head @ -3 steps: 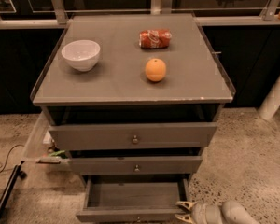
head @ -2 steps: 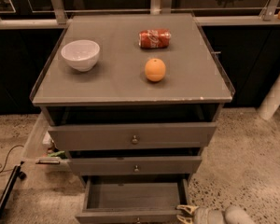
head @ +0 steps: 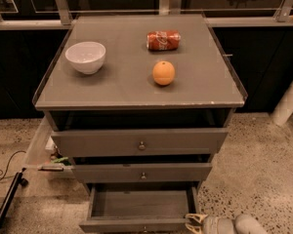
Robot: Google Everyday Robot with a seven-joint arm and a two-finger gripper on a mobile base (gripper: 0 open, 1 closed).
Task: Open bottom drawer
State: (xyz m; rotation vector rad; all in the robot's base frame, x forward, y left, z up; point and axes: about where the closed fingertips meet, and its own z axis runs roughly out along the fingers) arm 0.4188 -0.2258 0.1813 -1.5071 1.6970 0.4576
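Note:
The bottom drawer [head: 136, 224] is the lowest of the grey cabinet's three drawers. It stands pulled out toward me, and its empty inside [head: 141, 204] shows. Its knob is at the very bottom edge of the view, barely seen. The top drawer [head: 141, 141] and middle drawer [head: 142, 172] also stand a little forward, each with a small round knob. My gripper [head: 194, 221] is low at the bottom right, at the right end of the bottom drawer's front. The grey wrist [head: 234, 224] trails off to the right behind it.
On the cabinet top [head: 112, 89] are a white bowl [head: 85, 56], an orange [head: 163, 73] and a red can lying on its side [head: 163, 40]. A clear bin with clutter [head: 51, 152] and a black cable [head: 2, 172] are to the left. A white post [head: 289, 101] stands to the right.
The gripper has stayed at the drawer's right front corner. The wrist behind it has sunk slightly toward the bottom edge. The bottom drawer stays open much as before.

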